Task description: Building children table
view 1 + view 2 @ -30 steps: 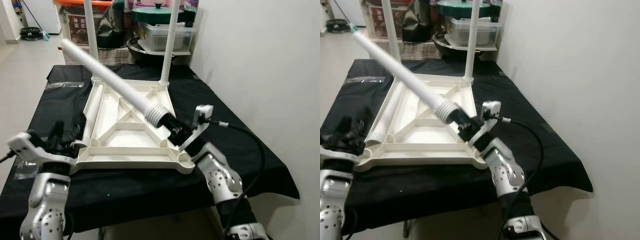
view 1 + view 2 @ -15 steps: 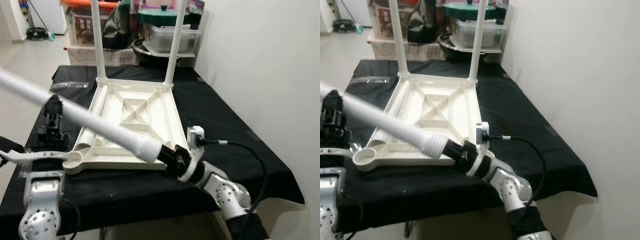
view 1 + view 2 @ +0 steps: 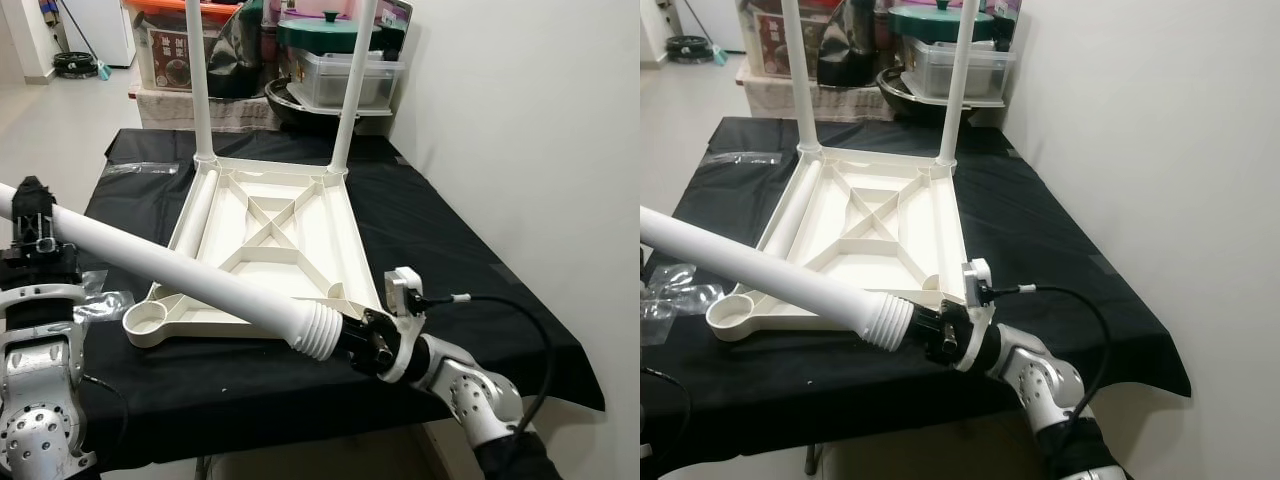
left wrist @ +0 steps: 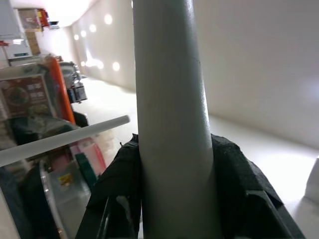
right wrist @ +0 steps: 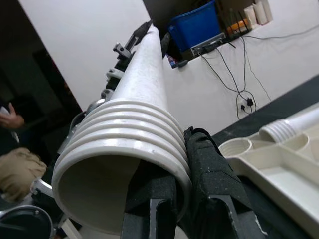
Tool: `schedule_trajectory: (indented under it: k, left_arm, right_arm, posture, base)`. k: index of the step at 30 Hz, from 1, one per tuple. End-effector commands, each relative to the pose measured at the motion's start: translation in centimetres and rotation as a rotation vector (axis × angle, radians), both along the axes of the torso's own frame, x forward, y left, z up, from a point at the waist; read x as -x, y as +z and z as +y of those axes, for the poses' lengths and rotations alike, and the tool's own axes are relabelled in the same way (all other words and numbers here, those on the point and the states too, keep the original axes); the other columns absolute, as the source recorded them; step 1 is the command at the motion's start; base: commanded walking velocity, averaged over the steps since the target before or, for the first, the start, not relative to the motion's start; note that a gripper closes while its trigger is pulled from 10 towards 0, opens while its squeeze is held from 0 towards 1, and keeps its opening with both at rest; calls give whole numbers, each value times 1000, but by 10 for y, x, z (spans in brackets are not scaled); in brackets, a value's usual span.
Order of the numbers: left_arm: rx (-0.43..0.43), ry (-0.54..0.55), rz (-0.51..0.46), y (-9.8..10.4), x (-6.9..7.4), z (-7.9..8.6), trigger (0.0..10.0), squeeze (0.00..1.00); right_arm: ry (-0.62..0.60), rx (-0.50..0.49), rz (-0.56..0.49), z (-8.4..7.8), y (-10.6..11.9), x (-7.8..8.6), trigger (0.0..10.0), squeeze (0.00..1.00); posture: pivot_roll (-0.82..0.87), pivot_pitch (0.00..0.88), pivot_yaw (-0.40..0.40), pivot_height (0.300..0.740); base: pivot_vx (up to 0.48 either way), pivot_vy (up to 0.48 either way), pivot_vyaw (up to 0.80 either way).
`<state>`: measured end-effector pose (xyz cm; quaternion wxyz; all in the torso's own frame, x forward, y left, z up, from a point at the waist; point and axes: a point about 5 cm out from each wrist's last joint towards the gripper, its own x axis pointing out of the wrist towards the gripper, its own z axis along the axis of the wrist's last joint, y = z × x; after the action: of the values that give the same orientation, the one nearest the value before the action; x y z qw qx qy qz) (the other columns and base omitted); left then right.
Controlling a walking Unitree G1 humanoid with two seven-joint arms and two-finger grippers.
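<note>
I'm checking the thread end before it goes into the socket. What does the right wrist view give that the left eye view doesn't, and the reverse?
Right wrist view adds: the hollow mouth of the white leg with its threaded ribs, black fingers pressed against them, and a person's hand behind.
Left eye view adds: two upright legs standing in the far corners of the upturned tabletop.
Shared: the leg, clamped by the right gripper and the left gripper, the tabletop's empty near socket and the black cloth.
</note>
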<state>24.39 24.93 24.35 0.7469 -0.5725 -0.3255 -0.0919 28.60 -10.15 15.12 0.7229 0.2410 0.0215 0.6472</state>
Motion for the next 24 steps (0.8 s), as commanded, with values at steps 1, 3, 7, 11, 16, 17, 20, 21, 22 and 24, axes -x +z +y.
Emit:
schedule_trajectory:
  k: [1, 3, 7, 11, 16, 17, 20, 21, 22, 24]
  left_arm:
    - [-53, -64, -49, 13, 2, -16, 0, 0]
    - [-55, -76, -47, 14, 2, -19, 0, 0]
    - [-83, -132, -38, 18, 2, -30, 0, 0]
    - [-150, -177, -5, 23, -2, -35, 10000, 0]
    - [-155, -141, 15, 29, -6, -24, 10000, 0]
    - [-155, -141, 15, 29, -6, -24, 10000, 0]
    - [-177, -94, 8, 42, -7, -8, 10000, 0]
    - [-190, -62, -20, 52, -5, 2, 10000, 0]
    - [-190, -62, -20, 52, -5, 2, 10000, 0]
    - [-212, -22, -68, 65, 1, 12, 10000, 0]
  right_arm:
    - [-58, 115, 26, 4, -10, -7, 0, 0]
    - [-108, 136, 29, 5, -10, -14, 0, 0]
    - [-285, 221, 67, 3, -12, -36, 10000, 0]
    - [-402, 311, 23, -4, -4, -54, 10000, 1000]
    - [-325, 341, -15, -15, 0, -51, 10000, 1000]
    - [-325, 341, -15, -15, 0, -51, 10000, 1000]
    - [-191, 408, -90, -40, 1, -41, 10000, 965]
    - [-154, 483, -133, -55, -2, -37, 10000, 0]
    - [-154, 483, -133, -55, -2, -37, 10000, 0]
    - [-143, 590, -181, -78, -6, -36, 10000, 0]
  posture:
    - [120, 0, -129, 740]
    - [125, 0, -134, 740]
    - [127, 0, -135, 740]
    - [120, 0, -135, 740]
    - [117, 0, -137, 740]
    - [117, 0, -137, 740]
    - [112, 0, -142, 740]
    - [112, 0, -145, 740]
    - [112, 0, -145, 740]
    - [114, 0, -148, 740]
  base:
    - [0, 0, 0]
    - [0, 0, 0]
    - [0, 0, 0]
    - [0, 0, 0]
    - [0, 0, 0]
    - [0, 0, 0]
    - [0, 0, 0]
    - [0, 0, 0]
    - [0, 0, 0]
    - [0, 0, 0]
